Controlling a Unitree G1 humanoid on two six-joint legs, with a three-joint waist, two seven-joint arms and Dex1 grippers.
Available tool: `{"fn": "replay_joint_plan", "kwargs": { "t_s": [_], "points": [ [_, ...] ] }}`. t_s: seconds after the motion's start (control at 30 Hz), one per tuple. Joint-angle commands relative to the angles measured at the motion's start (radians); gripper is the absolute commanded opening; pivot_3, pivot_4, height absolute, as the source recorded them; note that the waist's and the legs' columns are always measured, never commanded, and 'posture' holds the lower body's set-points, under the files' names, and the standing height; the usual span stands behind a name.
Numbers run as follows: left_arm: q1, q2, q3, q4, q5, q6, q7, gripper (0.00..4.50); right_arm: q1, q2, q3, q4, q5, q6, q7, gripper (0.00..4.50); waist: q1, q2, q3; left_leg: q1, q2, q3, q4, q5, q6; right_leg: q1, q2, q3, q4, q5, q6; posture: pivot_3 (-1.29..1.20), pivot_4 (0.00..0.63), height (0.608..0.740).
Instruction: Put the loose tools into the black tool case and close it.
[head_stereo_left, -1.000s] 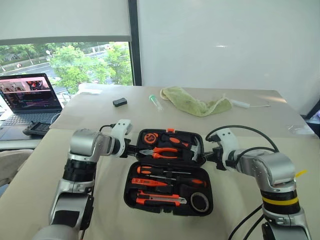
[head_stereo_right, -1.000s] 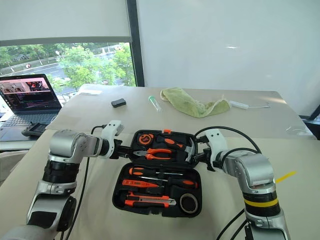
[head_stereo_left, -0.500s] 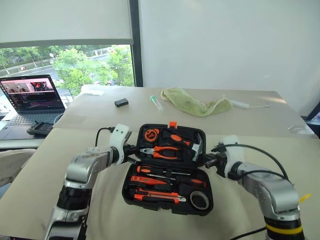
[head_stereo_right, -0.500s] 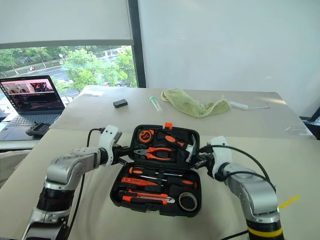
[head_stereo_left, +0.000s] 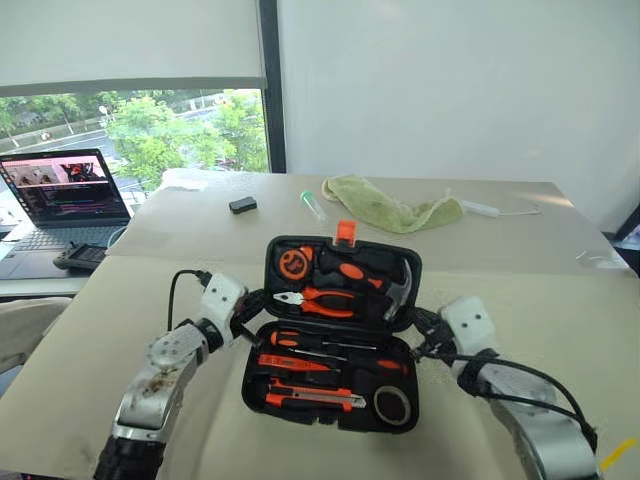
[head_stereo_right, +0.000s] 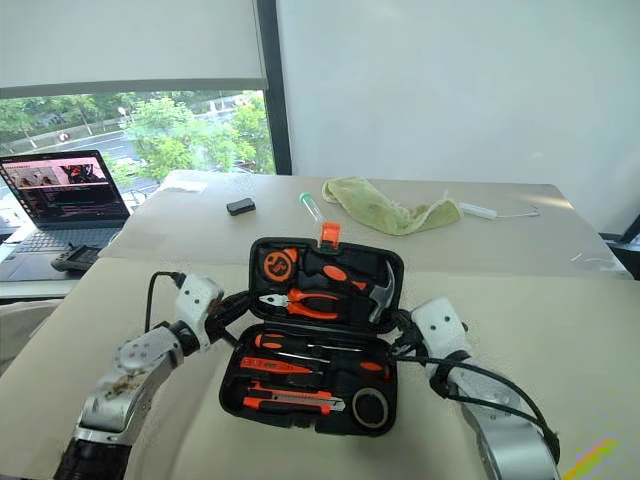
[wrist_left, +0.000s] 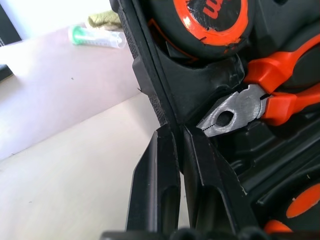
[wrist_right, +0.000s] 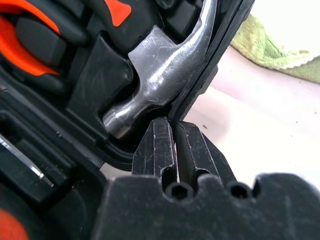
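The black tool case (head_stereo_left: 252, 384) lies open in front of me, its lid (head_stereo_left: 412, 270) tilted up and back with the orange latch (head_stereo_left: 345, 232) on top. The lid holds pliers (head_stereo_left: 325, 298), a hammer (wrist_right: 160, 75) and a round tape measure (head_stereo_left: 295, 264). In the base lie two screwdrivers (head_stereo_left: 320, 343), a utility knife (head_stereo_left: 310, 400) and a black tape roll (head_stereo_left: 393, 405). My left gripper (wrist_left: 176, 131) is shut, its tips against the lid's left edge. On the other side my right gripper (wrist_right: 175, 122) is shut too, its tips against the lid's right edge by the hammer head.
A green cloth (head_stereo_left: 390, 212), a clear tube (head_stereo_left: 312, 204), a small black box (head_stereo_left: 240, 205) and a white object (head_stereo_left: 480, 208) lie on the far half of the table. An open laptop (head_stereo_left: 62, 195) stands at the far left.
The lid has swung up from lying nearly flat to a steep tilt. Both grippers have drawn back toward me and turned, staying at the lid's side edges.
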Motion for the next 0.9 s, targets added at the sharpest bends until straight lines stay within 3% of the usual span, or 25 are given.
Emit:
{"fn": "replay_joint_plan", "kwargs": {
  "t_s": [0.03, 0.57, 0.9],
  "points": [
    [0.012, 0.012, -0.025, -0.011, 0.014, -0.150, -0.056, 0.02, 0.026, -0.010, 0.033, -0.098, -0.057, -0.207, 0.014, 0.00, 0.001, 0.000, 0.000, 0.000, 0.000, 0.000, 0.000, 0.000, 0.000, 0.000, 0.000, 0.000, 0.000, 0.000, 0.000, 0.00, 0.150, 0.740],
    [0.076, 0.087, -0.034, 0.112, 0.036, -0.415, -0.158, 0.02, 0.188, -0.083, 0.014, -0.038, -0.159, -0.527, 0.063, 0.00, -0.003, 0.000, 0.000, 0.008, 0.002, 0.000, 0.001, -0.002, 0.007, 0.008, 0.002, -0.001, 0.001, 0.000, -0.001, 0.00, 0.150, 0.740],
    [0.114, 0.151, -0.017, 0.165, 0.015, -0.434, -0.215, 0.02, 0.284, -0.204, 0.022, 0.048, -0.215, -0.722, 0.143, 0.00, -0.005, 0.000, 0.000, 0.020, 0.004, 0.001, -0.001, -0.004, 0.009, 0.019, 0.002, -0.001, 0.000, -0.002, -0.003, 0.00, 0.150, 0.740]
  ]
}}
